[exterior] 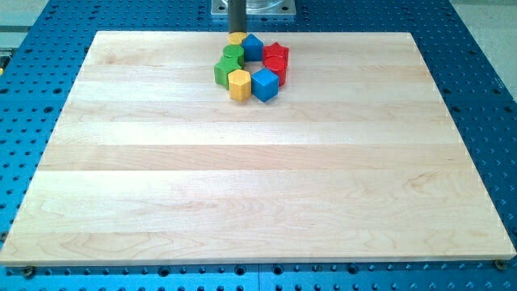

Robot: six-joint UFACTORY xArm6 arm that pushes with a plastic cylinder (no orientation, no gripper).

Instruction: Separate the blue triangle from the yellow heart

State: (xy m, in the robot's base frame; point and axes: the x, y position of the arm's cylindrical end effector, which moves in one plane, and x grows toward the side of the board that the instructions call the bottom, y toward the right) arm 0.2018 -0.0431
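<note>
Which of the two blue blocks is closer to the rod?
The upper blue block, at the cluster's top beside my tip; the other blue block lies at the cluster's bottom.

single view, high, facing whole board [258, 202]

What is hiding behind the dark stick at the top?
A yellow block peeks out beside the rod, right next to a blue block. My tip is down behind those blocks, so its very end is covered, and so is part of the yellow block.
</note>
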